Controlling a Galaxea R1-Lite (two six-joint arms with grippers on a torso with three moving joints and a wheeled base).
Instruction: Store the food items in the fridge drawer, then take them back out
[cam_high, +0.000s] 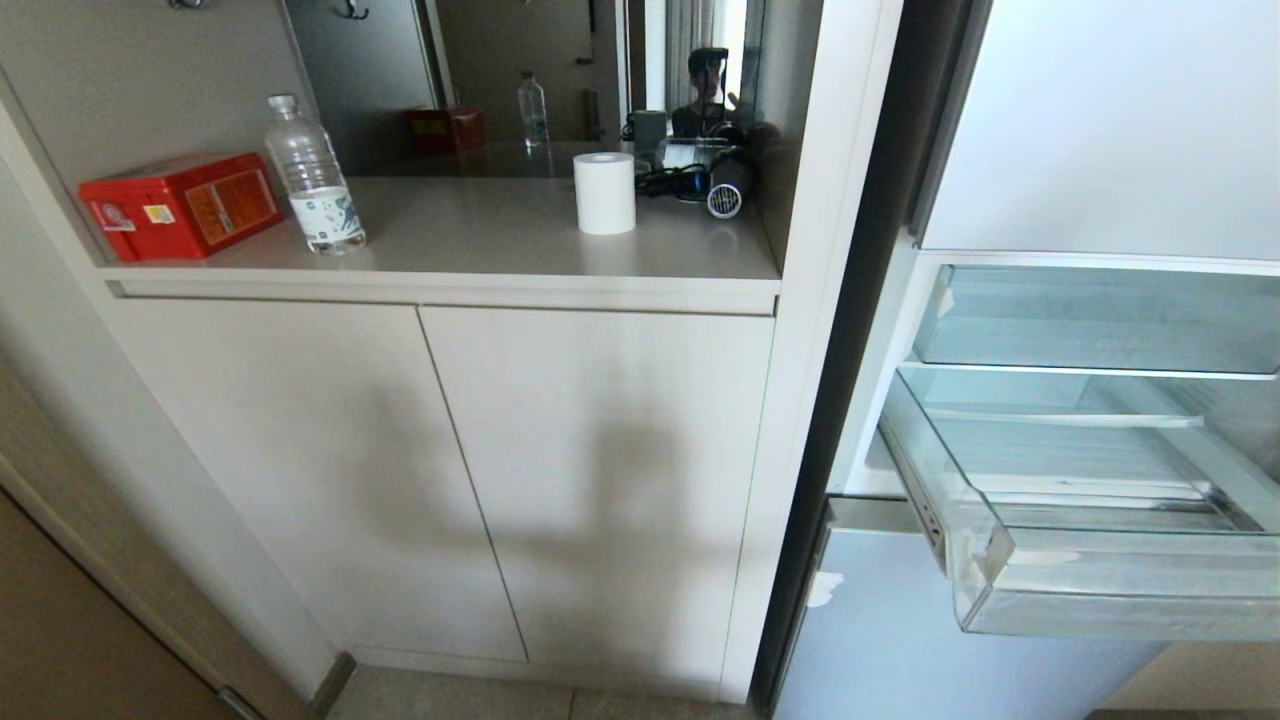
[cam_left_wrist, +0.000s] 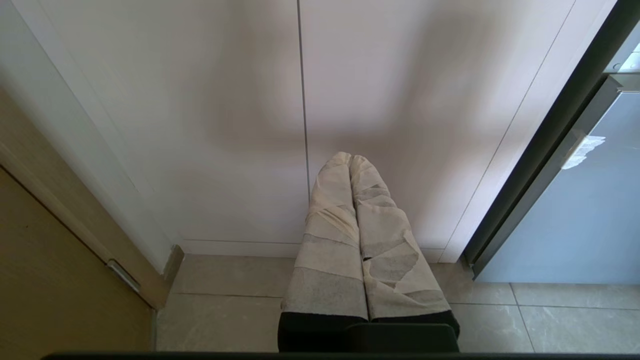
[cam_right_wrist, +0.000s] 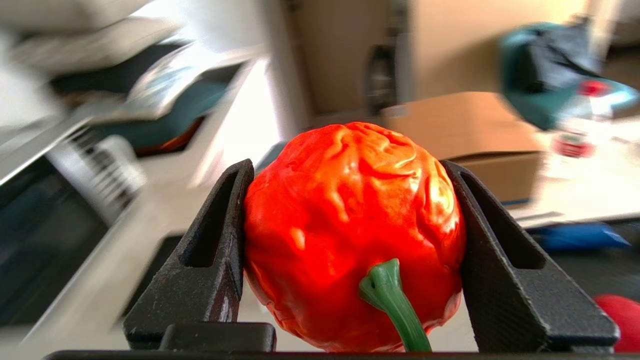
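Right gripper: absent from the head view; in the right wrist view its two black fingers clench the orange-red fruit on either side, green stem toward the lower edge, background blurred, and a deeper red fruit shows at the lower right corner. Left gripper: tape-wrapped fingers pressed together, empty, pointing at the cabinet doors low above the tiled floor. Fridge drawer: right of the head view, pulled out, nothing visible inside.
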